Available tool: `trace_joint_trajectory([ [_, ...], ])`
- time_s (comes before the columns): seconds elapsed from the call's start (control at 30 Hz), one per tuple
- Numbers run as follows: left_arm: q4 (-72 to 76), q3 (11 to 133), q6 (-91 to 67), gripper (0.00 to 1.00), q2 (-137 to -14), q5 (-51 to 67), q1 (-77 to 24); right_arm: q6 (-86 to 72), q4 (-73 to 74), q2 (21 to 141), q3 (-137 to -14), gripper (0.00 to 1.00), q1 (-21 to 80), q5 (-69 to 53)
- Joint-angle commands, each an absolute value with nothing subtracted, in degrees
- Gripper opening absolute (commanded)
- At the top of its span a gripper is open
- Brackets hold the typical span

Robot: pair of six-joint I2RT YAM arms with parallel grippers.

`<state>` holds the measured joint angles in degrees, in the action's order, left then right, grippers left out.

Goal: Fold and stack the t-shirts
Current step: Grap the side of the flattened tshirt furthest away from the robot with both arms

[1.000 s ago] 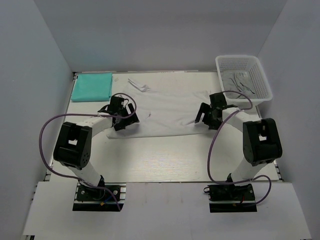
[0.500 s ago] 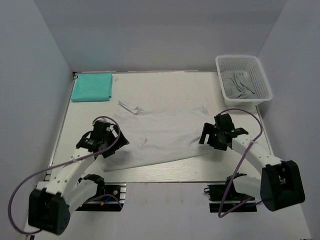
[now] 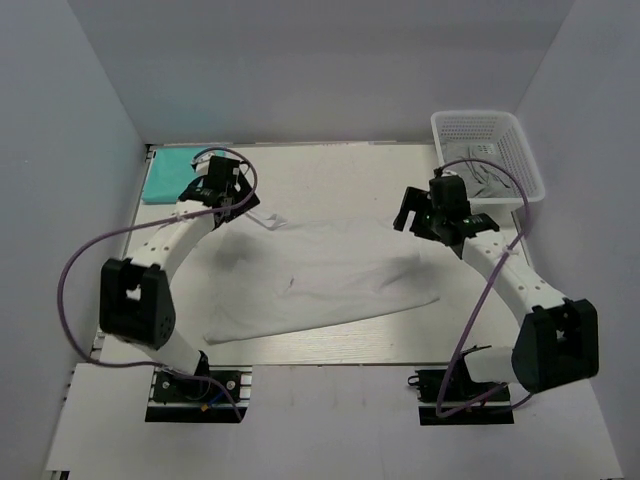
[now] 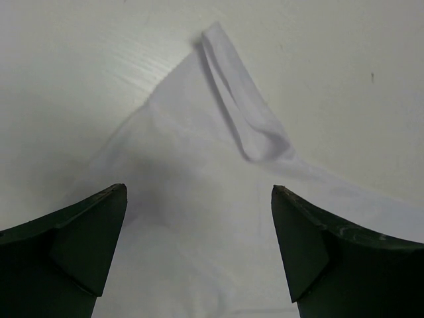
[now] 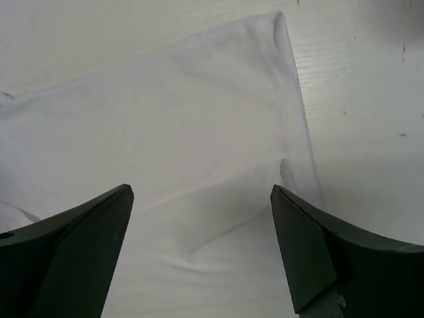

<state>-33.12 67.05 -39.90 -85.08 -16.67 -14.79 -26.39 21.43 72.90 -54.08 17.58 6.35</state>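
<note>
Tabletop [image 3: 330, 165]: white, grey walls around.
White t-shirt [image 3: 330, 275]: spread mid-table, wrinkled.
Teal t-shirt [image 3: 163, 182]: folded, far-left corner.
Left gripper [image 4: 199, 192]: fingers spread, over the white shirt's sleeve [image 4: 242, 112], empty.
Right gripper [image 5: 201, 191]: fingers spread, over the white shirt's right edge, empty.
Mesh basket [image 3: 520, 150]: far-right corner.

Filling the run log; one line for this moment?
left claw open | right claw open | white t-shirt spread, unfolded | teal t-shirt folded far-left
</note>
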Motion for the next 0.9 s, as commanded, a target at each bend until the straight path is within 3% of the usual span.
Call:
trace_joint_trajectory([
  [0.0,-33.67,74.16,-36.66,1.0,-93.49,-22.41,-13.72,-24.88,20.21,78.12,-59.57,0.9,17.14,8.35],
  [0.37,-33.13,91.05,-35.16,1.0,-115.38,-16.7,-10.63,-25.22,24.17,95.36,-73.02,0.9,15.21,7.3],
  [0.6,-33.22,93.78,-35.16,0.94,-119.27,-12.57,-9.58,-25.66,25.05,101.34,-77.6,0.9,14.33,4.57],
  [0.77,-30.95,91.06,-36.39,0.74,-119.27,-10.81,-9.58,-25.4,24.35,101.34,-77.26,0.9,13.71,6.06],
  [0.87,-29.8,90.44,-37.09,0.5,-119.27,-10.2,-9.58,-25.23,24.52,101.69,-77.69,0.9,13.27,5.89],
])
